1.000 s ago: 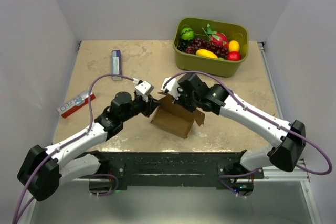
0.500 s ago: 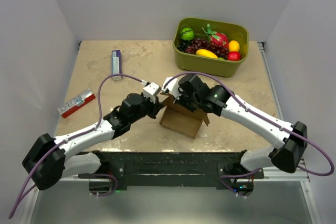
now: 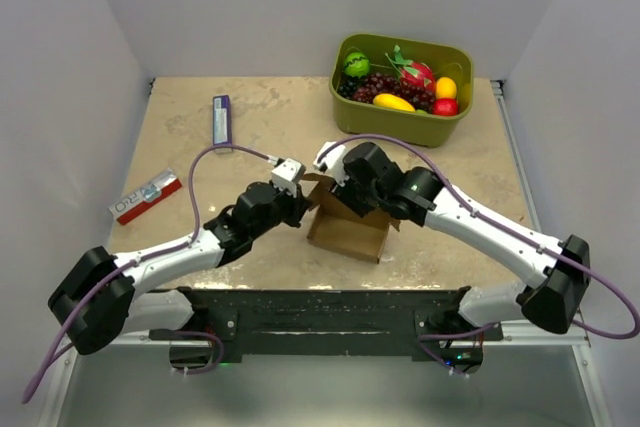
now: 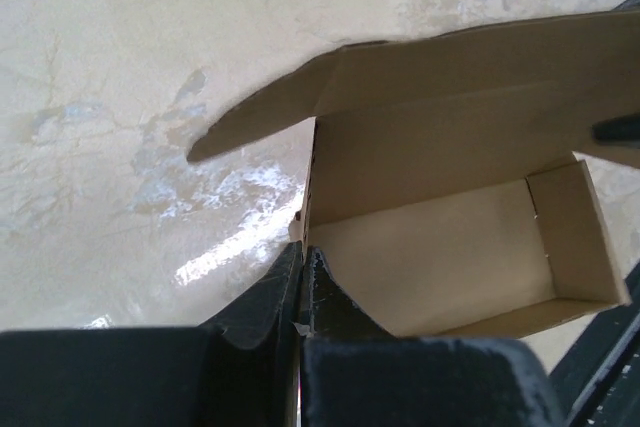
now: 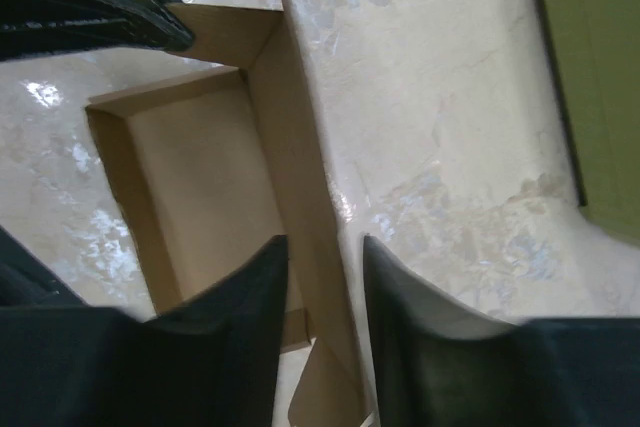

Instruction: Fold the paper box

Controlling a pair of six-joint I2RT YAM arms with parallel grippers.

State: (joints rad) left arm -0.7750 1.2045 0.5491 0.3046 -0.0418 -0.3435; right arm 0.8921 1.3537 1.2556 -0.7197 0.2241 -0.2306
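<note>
Left arm has moved only a little and its jaws have snapped together, while the right jaws have sprung apart and the carton has turned squarer to the arms.

Left gripper point(image 4: 301, 262) is clenched, and it looks pinched on the thin corner wall of the plain brown cardboard paper box point(image 4: 430, 237), right at its fingertips. The paper box stands open-topped just beyond them, one long lid flap fanned out to the far side. Right gripper point(image 5: 324, 245) is released: its fingers point(image 5: 262, 292) straddle the long side wall without squeezing it, the hollow of the paper box lying to one side and bare table to the other.

Now the dangers. One thin pinch at a corner is all that steadies this carton. On the glossy beige mottled table point(image 4: 120, 97) it could pivot or skate if the right gripper pushes a flap. Pull too hard at that corner and the cardboard may crease or tear. Those right fingers sit astride the wall, so a sideways exit could snag it and drag the whole paper box. Both grippers crowd the same end, so they could knock together. Further out past the right gripper sits the olive-green plastic tub point(image 5: 600, 97), well apart, no threat yet.
</note>
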